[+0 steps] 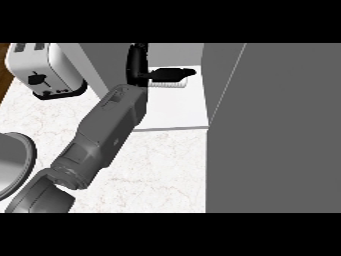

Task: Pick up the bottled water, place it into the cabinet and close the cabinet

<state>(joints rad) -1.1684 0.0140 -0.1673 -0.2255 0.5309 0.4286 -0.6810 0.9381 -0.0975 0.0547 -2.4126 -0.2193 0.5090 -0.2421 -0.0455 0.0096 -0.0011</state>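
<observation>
so the left hand (160, 75), upper middle, reaches over the bottled water (174, 83) inside the cabinet (180, 107) (light, stiff, likely slippery; best gripped mid-body).

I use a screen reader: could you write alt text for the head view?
The robot's left hand reaches into the open cabinet, its fingers still open over the bottled water on the white shelf. The grey cabinet door stands open at right; a toaster sits at upper left on the marble counter.

glossy metal toaster (40, 67), marbled stone counter (158, 165), matt grey cabinet door (291, 130)
</observation>
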